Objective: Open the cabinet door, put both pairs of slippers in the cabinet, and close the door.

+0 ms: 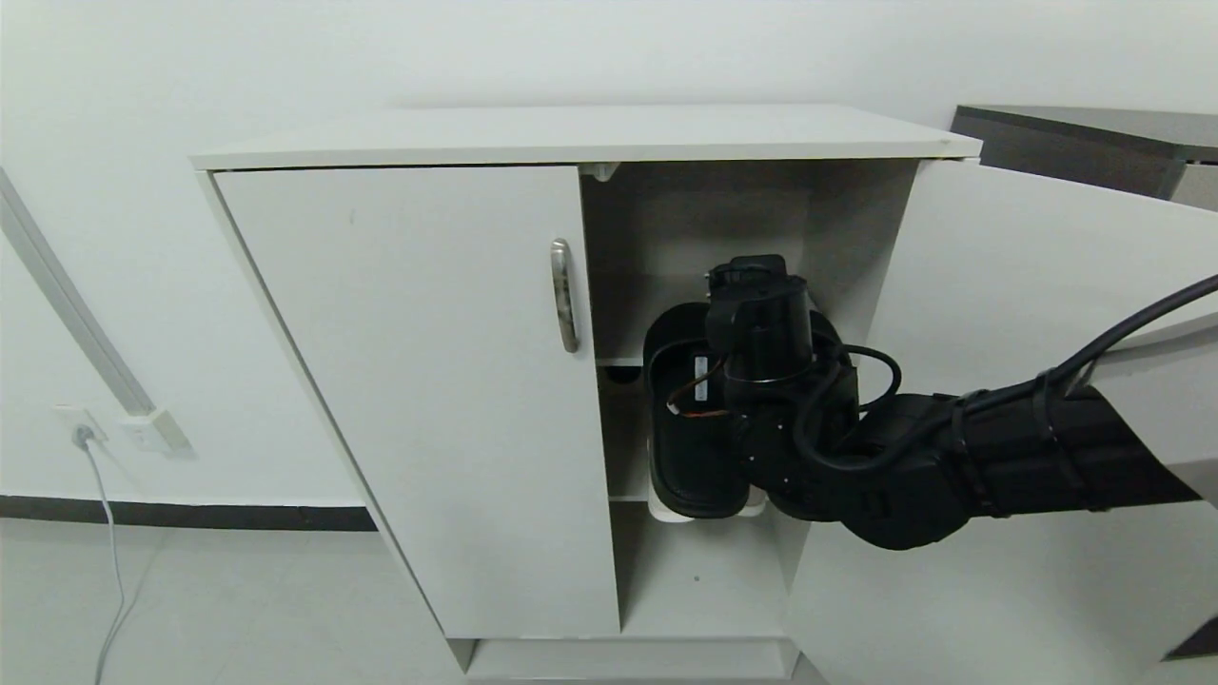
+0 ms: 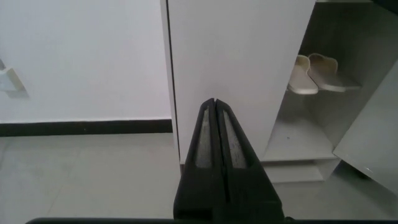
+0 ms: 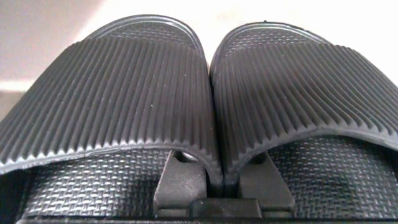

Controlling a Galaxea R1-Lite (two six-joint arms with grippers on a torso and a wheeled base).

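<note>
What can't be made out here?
- Right claw: fingertips hidden under the straps of the black slippers, right wrist view.
- Black slippers: right arm covers one in head view; whether they are set down is unclear.
- White slippers: mostly under the black pair, head view.
- Left half of cabinet: behind shut left door, head view.

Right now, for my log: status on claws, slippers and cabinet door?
Left claw shut, empty. Right claw shut on black slippers, in cabinet opening. White slippers shelved. Right door open, way clear.
</note>
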